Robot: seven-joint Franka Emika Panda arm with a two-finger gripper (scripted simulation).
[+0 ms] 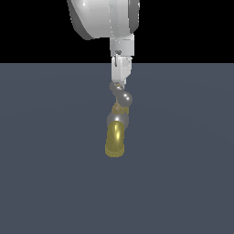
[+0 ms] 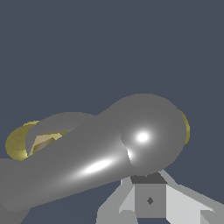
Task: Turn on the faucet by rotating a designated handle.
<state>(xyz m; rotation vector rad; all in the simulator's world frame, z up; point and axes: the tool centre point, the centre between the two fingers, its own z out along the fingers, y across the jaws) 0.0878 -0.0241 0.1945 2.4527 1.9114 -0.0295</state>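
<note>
In the exterior view the faucet (image 1: pixel 115 137) stands mid-floor, its brass-yellow spout curving down below a grey collar. On top sits the handle (image 1: pixel 123 97), a shiny grey crossbar with bulbous ends. My gripper (image 1: pixel 119 81) hangs straight above it, its tips right at the crossbar's far end. It looks shut with nothing between its fingers. The wrist view is filled by the handle (image 2: pixel 100 153), seen very close. Brass of the faucet (image 2: pixel 16 144) peeks out behind it. The gripper (image 2: pixel 149 192) sits against the handle's rounded end.
A flat dark grey floor (image 1: pixel 45 183) spreads all around the faucet. My white arm body (image 1: pixel 100 18) hangs over the scene at the top of the exterior view.
</note>
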